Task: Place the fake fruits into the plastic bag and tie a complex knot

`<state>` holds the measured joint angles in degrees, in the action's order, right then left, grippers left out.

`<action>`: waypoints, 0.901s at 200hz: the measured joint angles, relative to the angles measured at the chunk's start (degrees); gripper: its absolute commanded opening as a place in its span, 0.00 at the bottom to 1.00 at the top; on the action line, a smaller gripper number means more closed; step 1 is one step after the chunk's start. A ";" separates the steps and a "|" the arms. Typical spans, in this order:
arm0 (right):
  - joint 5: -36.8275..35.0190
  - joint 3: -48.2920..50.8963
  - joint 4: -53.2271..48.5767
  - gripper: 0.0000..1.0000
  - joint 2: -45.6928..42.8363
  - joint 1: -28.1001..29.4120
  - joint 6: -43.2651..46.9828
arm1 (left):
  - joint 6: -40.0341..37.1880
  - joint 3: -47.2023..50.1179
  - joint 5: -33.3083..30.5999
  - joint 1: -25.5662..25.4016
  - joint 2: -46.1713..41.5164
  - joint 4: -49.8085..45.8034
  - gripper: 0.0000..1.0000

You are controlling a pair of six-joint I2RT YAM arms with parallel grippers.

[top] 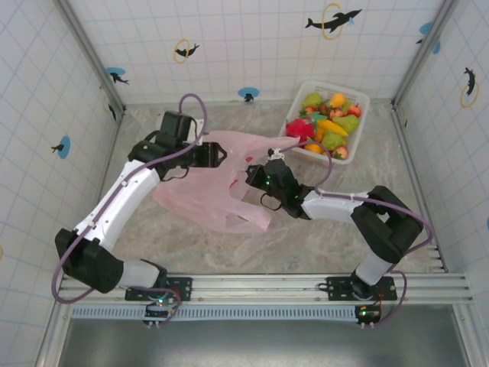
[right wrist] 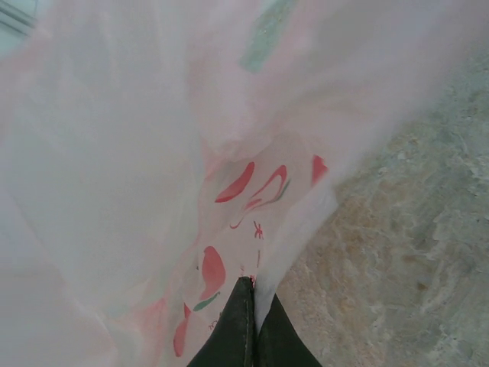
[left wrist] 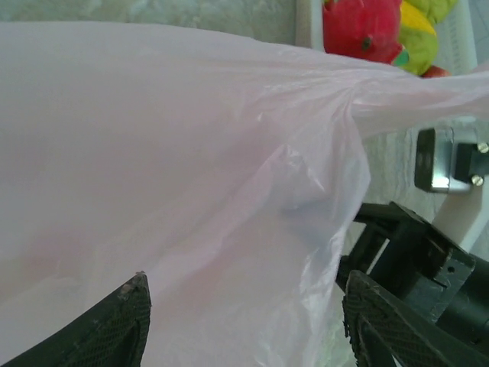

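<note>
The pink plastic bag [top: 210, 191] lies crumpled on the table between the arms. One of its strips [top: 269, 141] stretches toward the basket. My left gripper [top: 220, 156] is at the bag's far edge. Its fingers [left wrist: 131, 315] stand wide apart, with pink film [left wrist: 191, 168] spread in front of my left gripper [left wrist: 248, 310] and nothing pinched. My right gripper [top: 250, 177] is at the bag's right side. In the right wrist view my right gripper [right wrist: 254, 294] is shut on a fold of the red-printed bag [right wrist: 229, 229]. The fake fruits [top: 328, 124] fill the basket. A knot is out of view.
The white slatted basket [top: 359, 98] stands at the back right, near the corner of the tiled walls. A red fruit [left wrist: 359, 30] and a yellow-green one [left wrist: 420, 34] show past the bag. The right arm's black parts [left wrist: 412, 252] sit close to the left gripper.
</note>
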<state>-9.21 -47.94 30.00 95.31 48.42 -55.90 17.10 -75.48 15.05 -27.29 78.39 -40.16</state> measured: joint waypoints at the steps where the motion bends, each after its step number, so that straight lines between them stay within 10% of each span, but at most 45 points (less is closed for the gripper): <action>1: 0.00 0.00 -0.02 0.00 0.00 0.00 0.00 | 0.15 0.09 -0.07 -0.46 0.00 0.02 0.69; 75: -0.90 0.00 -0.66 0.00 -0.02 0.39 0.26 | 5.97 3.48 -9.03 -13.68 2.78 2.51 0.72; 141: -0.85 0.83 -1.14 0.00 -1.36 0.22 -0.44 | 8.61 11.26 -11.45 -14.34 3.39 4.68 0.56; 180: 1.86 4.50 4.59 0.00 -4.98 -1.81 -2.60 | 8.94 15.80 -6.82 -12.61 0.68 9.07 0.65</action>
<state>-7.35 -43.44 34.59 90.32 46.61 -58.50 26.04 -59.68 8.23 -39.90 79.07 -31.09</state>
